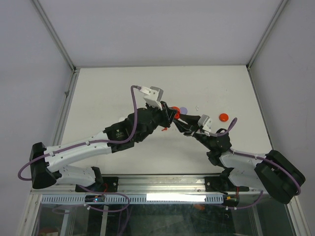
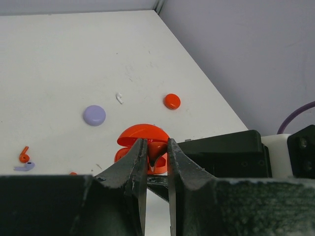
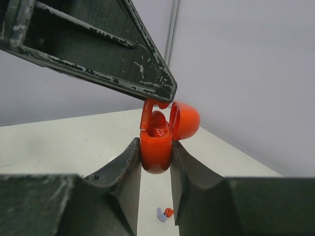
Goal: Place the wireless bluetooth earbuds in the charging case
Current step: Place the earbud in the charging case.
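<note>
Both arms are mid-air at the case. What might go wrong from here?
The red earbud, pinched by the left gripper, sits at the rim of the open red case, apparently off-centre; it may jam or slip out. The right gripper holds the case in the air by its rounded sides, so a downward push might twist it loose.

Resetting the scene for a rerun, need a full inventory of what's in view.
charging case: 1, red, lid open, held off the table in the right claw
held earbud: 1, red, at the case's opening, in the left claw
loose red earbud: 1, red, on the table
purple earbud: 1, pale purple, beside the loose red one
white earbud: 1, white, between the two pucks
purple puck: 1, pale purple, mid-table
red puck: 1, red, towards the right edge
table: 1, white
left claw: 1, black, shut
right claw: 1, black, shut
</note>
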You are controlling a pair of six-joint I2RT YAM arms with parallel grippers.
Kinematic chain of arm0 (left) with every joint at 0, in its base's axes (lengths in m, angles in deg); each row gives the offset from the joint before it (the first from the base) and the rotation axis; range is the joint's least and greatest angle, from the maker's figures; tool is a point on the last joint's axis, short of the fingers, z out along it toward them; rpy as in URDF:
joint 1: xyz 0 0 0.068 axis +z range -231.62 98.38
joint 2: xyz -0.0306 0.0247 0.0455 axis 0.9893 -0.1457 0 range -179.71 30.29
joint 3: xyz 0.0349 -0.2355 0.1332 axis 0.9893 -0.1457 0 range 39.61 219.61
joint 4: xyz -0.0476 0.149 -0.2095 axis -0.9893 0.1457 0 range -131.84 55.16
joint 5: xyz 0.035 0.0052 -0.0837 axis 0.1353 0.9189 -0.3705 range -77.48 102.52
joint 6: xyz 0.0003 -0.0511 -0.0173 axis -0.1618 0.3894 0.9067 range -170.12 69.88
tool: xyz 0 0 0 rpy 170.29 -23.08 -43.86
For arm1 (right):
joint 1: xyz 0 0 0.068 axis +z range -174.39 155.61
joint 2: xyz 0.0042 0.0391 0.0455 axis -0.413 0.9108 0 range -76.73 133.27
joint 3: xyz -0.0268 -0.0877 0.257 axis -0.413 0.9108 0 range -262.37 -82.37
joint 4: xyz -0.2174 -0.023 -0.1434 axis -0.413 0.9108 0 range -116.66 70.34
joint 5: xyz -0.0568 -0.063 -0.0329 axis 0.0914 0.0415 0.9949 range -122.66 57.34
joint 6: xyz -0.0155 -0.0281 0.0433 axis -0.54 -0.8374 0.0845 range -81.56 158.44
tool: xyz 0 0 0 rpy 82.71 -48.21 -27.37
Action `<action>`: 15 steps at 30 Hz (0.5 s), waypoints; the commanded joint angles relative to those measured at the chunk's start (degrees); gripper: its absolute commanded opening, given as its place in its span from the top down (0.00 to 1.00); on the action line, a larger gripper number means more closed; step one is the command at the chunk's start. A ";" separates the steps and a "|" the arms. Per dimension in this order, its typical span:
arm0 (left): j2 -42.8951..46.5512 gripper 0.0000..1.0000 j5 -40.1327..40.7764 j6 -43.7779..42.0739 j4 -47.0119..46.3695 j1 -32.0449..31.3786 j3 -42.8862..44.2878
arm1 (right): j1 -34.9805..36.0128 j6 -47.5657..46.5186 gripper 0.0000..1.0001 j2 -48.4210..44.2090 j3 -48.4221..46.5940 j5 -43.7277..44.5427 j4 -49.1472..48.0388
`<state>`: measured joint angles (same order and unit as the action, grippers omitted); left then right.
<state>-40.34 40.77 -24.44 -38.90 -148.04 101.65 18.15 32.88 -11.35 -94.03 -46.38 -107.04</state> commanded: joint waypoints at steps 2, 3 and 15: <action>0.24 0.92 1.71 -3.22 -4.00 -0.56 -0.26 | 0.35 0.29 1.00 -2.19 -0.31 1.00 -4.11; 0.34 0.92 1.77 -3.38 -3.94 -0.58 -0.38 | 0.35 0.29 1.00 -2.19 -0.33 0.97 -4.04; -0.37 0.91 -0.52 -6.60 -4.54 -1.38 -0.96 | 0.35 0.46 1.00 -2.53 -0.38 0.71 -4.08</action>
<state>-40.62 41.01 -28.25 -40.50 -148.47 100.85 18.20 33.01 -12.44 -93.94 -46.42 -107.00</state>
